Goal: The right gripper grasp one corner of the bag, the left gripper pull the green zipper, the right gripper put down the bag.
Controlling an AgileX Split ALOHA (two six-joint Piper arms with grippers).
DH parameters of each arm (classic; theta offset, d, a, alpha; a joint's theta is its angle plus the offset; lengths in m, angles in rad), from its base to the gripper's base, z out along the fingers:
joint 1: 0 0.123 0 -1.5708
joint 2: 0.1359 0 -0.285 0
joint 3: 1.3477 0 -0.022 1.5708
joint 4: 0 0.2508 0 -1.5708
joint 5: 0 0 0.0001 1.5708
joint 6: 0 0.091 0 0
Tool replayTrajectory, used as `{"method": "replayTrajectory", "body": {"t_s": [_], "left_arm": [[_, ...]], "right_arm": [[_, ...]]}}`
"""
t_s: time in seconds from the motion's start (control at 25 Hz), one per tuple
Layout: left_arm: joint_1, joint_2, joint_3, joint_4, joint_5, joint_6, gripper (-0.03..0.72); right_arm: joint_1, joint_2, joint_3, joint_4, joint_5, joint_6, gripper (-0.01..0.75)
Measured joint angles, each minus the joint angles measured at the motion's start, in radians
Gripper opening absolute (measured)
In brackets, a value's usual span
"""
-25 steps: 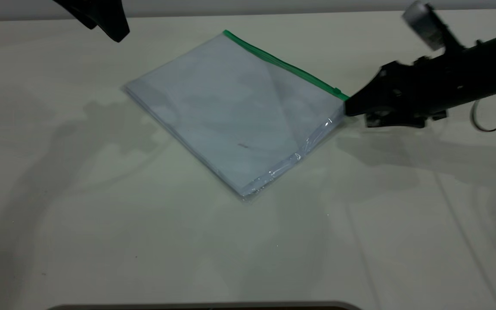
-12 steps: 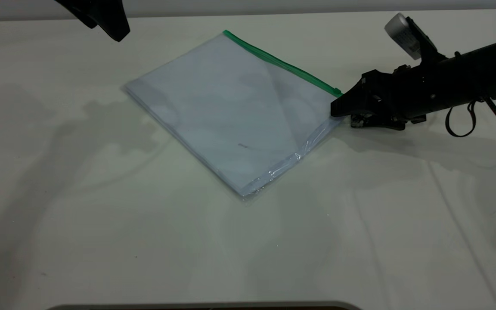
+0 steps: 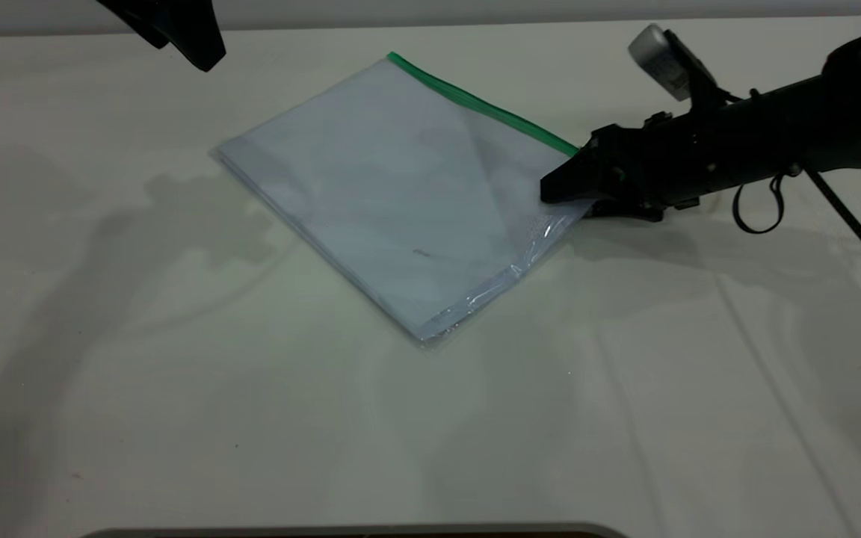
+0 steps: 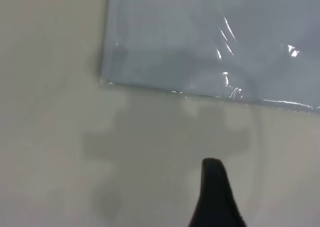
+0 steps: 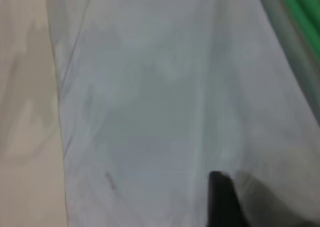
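Table [image 3: 176,388]: I see a pale top carrying the bag.
Bag [image 3: 400,187]: lies flat mid-table, turned diagonally, white sheets showing through.
Right gripper [image 3: 550,190]: low over the bag's right corner, tip overlapping the plastic; I cannot tell how far its fingers are apart or whether they have hold. A second ago the tip was just outside that corner.
Left gripper [image 3: 202,56]: raised at the far left, well apart from the bag; unchanged.
Green zipper [image 3: 475,101]: along the bag's far edge, ending at the right gripper.
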Motion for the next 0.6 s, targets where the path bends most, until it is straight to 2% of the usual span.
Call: {"method": "replayTrajectory", "body": {"t_s": [0.08, 0.16, 0.2, 0.36, 0.48, 0.6], "left_arm": [[0.000, 0.000, 0.000, 0.000, 0.000, 0.000, 0.590], [0.000, 0.000, 0.000, 0.000, -0.002, 0.001, 0.590], [0.000, 0.000, 0.000, 0.000, -0.007, 0.008, 0.590], [0.000, 0.003, 0.000, 0.000, -0.058, 0.053, 0.590], [-0.002, 0.007, 0.000, -0.003, -0.069, 0.131, 0.590], [-0.017, 0.007, 0.000, -0.012, -0.070, 0.243, 0.590]], "right_arm": [[0.002, 0.004, -0.009, 0.000, 0.005, 0.000, 0.299], [0.002, 0.006, -0.021, -0.007, 0.029, 0.000, 0.110], [0.000, 0.006, -0.032, -0.020, 0.048, 0.001, 0.059], [-0.016, -0.008, -0.097, -0.182, 0.102, 0.069, 0.033], [-0.023, -0.046, -0.176, -0.451, 0.141, 0.189, 0.033], [-0.019, -0.078, -0.264, -0.718, 0.267, 0.289, 0.033]]}}
